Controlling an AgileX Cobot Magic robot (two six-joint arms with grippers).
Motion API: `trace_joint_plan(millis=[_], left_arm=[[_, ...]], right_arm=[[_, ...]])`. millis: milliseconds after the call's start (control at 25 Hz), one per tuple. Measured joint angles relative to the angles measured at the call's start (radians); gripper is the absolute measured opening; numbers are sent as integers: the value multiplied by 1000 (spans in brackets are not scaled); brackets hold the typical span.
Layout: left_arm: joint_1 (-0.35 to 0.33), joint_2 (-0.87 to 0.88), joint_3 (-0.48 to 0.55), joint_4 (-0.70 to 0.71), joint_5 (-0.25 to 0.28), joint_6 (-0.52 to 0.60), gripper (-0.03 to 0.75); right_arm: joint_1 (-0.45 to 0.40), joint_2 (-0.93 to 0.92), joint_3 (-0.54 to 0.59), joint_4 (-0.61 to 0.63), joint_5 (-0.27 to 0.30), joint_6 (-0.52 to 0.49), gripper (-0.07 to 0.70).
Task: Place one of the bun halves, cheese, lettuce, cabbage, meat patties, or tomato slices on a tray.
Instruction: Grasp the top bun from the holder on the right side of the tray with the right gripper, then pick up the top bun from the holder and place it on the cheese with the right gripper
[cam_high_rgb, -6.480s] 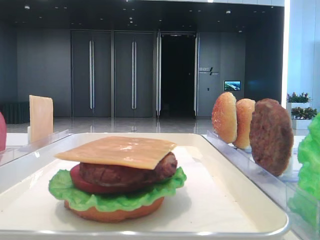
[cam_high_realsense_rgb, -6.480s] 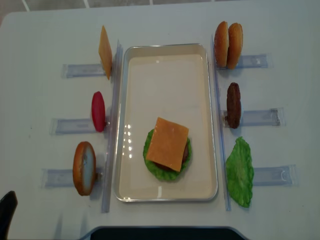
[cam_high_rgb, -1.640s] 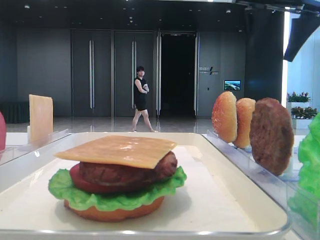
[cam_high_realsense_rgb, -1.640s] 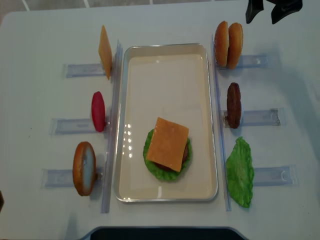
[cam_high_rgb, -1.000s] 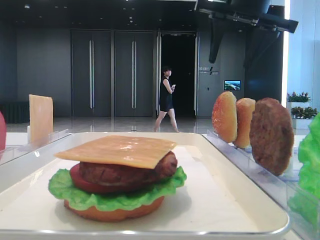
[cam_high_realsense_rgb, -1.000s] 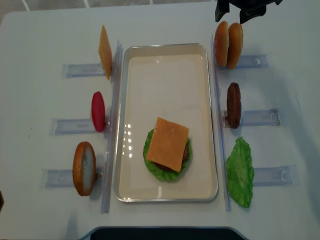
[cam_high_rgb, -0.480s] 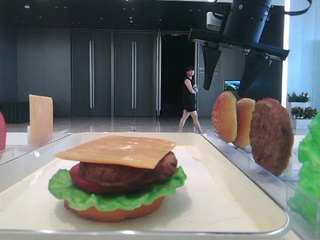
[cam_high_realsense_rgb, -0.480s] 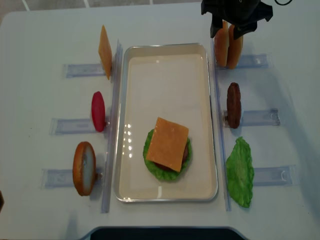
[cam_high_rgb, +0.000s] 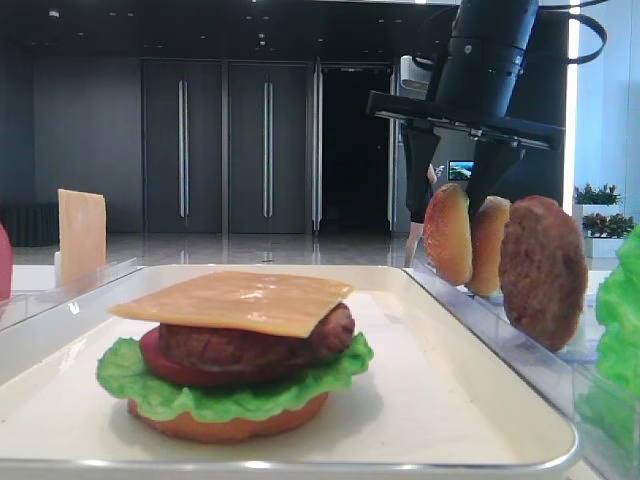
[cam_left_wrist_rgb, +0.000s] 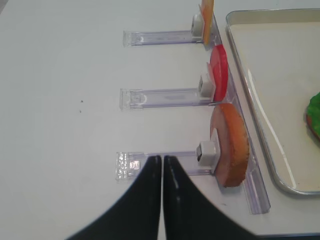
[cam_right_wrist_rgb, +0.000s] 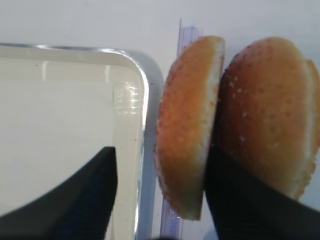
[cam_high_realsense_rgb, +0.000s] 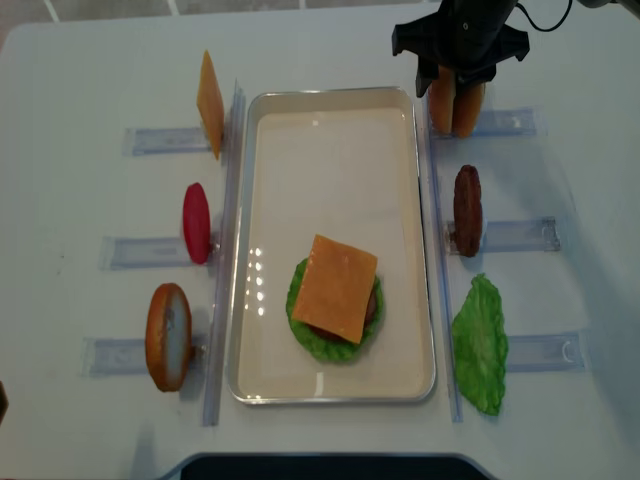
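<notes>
Right claw (cam_right_wrist_rgb: 161, 200) spread, straddling the inner of 2 bun halves (cam_right_wrist_rgb: 187, 130) upright in the rack beside the tray (cam_right_wrist_rgb: 131, 85). Judged light, rigid, glossy: pinch across flat faces. Left claw (cam_left_wrist_rgb: 162, 162) pressed together.

Clear plastic racks (cam_high_realsense_rgb: 160, 140) on white table (cam_high_realsense_rgb: 80, 80); dark double doors (cam_high_rgb: 225, 148) behind.

right arm: black, reaches down from above at the far right edge of the white tabletop
right gripper (cam_high_rgb: 448, 180): black, points straight down, jaws parted, one finger (cam_right_wrist_rgb: 75, 200) each side of a domed bun half
left gripper (cam_left_wrist_rgb: 161, 170): black, fingers pressed together, well above the tabletop's near left side
</notes>
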Motion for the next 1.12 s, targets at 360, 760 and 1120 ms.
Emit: trace_joint_plan(millis=[360,760,1120], left_arm=[[0,0,0,0,0,0,-1],[0,0,0,0,0,0,-1],[0,0,0,0,0,0,-1]], right_arm=[[1,0,-1,-17,-8,-1,208],[16,-52,-1,-3,24,-8,207],[77,-240,25,24,94,-33,206]])
